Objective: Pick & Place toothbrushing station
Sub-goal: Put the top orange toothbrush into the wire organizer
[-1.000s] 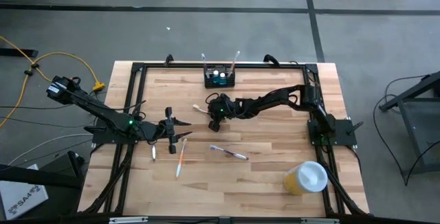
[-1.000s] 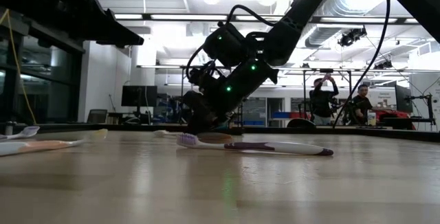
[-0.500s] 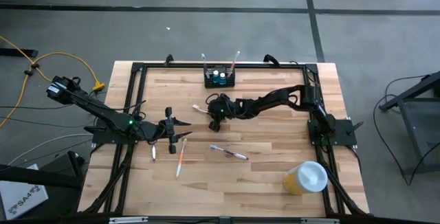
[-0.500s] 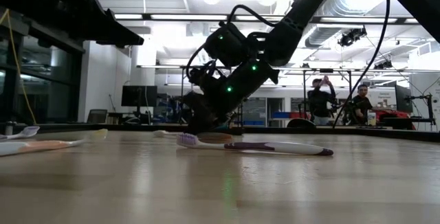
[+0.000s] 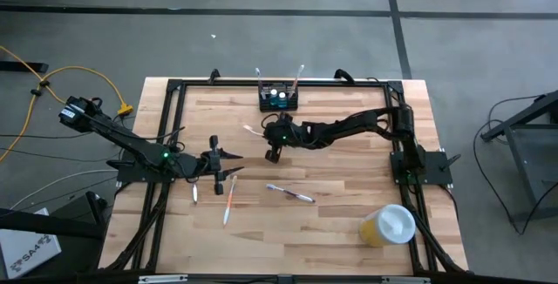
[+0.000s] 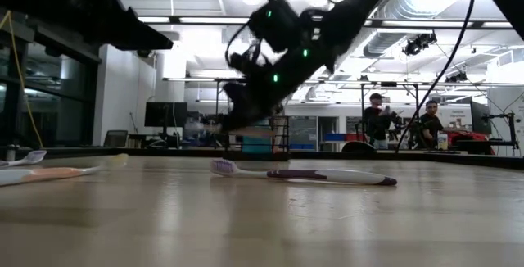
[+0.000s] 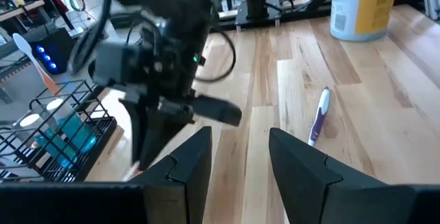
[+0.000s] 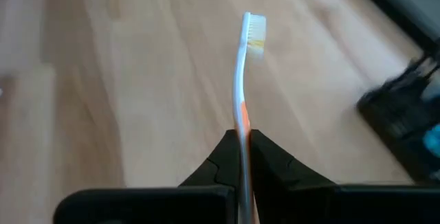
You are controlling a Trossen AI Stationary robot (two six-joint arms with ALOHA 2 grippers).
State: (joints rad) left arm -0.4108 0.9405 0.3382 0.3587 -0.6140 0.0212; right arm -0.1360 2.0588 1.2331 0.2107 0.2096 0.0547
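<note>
The toothbrushing station point(image 5: 279, 99) is a small black caddy at the table's far edge with toothbrushes standing in it; the right wrist view shows it too point(image 8: 405, 114). My right gripper point(image 5: 266, 138) hangs just in front of it, shut on a white and orange toothbrush point(image 8: 245, 66). My left gripper point(image 5: 231, 165) waits open over the table's left half, above nothing. A purple toothbrush point(image 5: 290, 193), an orange one point(image 5: 230, 199) and a white one point(image 5: 194, 194) lie flat on the wood. My right gripper pinches the toothbrush's handle point(image 8: 243, 124) between its two fingers. The brush runs on straight ahead of the fingers, along them, its bristled head point(image 8: 255, 29) at the free end. It is lifted clear of the table, and the fingers slant down toward the table's left.
A yellow cup with a white lid point(image 5: 388, 225) stands at the near right corner. A black frame point(image 5: 174, 88) runs round the table's edge. People stand in the room beyond the far edge point(image 6: 381, 119).
My right gripper has risen from the table with the white and orange toothbrush, which lay on the wood before and now hangs clear above it. The rise came mostly in the last half second.
</note>
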